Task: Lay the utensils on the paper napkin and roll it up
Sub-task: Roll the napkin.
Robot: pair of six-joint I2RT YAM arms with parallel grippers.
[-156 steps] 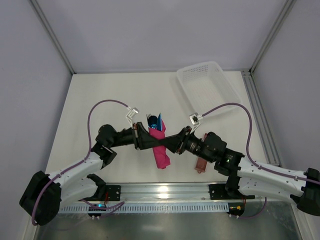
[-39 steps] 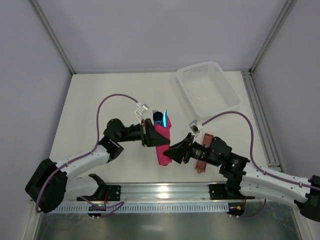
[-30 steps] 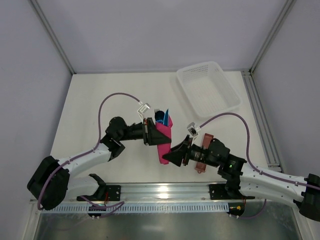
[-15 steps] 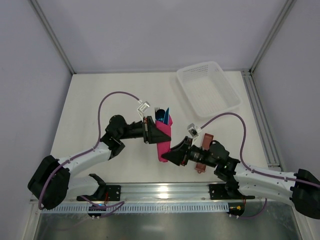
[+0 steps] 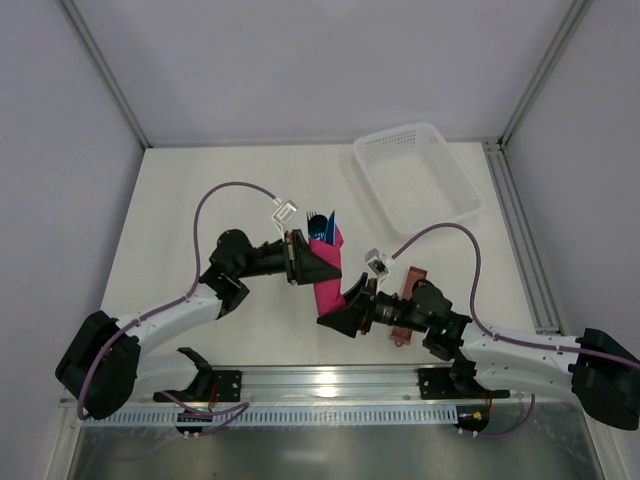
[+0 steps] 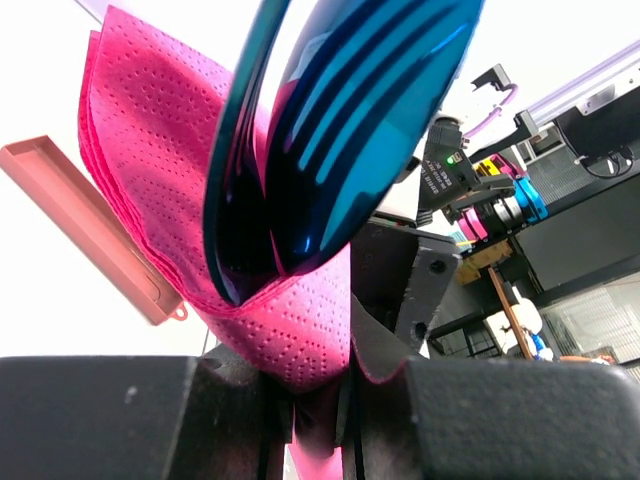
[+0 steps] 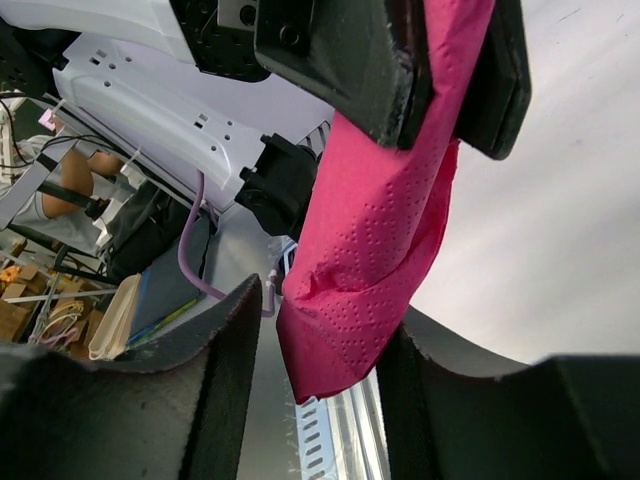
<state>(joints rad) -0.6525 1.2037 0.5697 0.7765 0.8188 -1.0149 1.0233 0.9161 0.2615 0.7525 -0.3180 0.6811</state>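
The magenta paper napkin (image 5: 327, 277) is wrapped around the blue utensils (image 5: 320, 222), whose fork and spoon ends stick out of its far end. My left gripper (image 5: 304, 262) is shut on the middle of this bundle and holds it off the table. In the left wrist view the napkin (image 6: 150, 170) cups the utensils (image 6: 340, 120) above the gripper (image 6: 328, 405). My right gripper (image 5: 337, 318) is open, its jaws either side of the napkin's lower end (image 7: 385, 240). In the right wrist view a gap shows on the left side of that gripper (image 7: 320, 385).
A reddish-brown oblong sleeve (image 5: 409, 296) lies on the table, partly under my right arm; it also shows in the left wrist view (image 6: 90, 225). A white mesh basket (image 5: 415, 180) stands at the back right. The rail runs along the near table edge.
My left gripper has slightly shifted the wrapped bundle. My right gripper let go of it, drew back, and has now moved down so its open jaws straddle the napkin's lower end.
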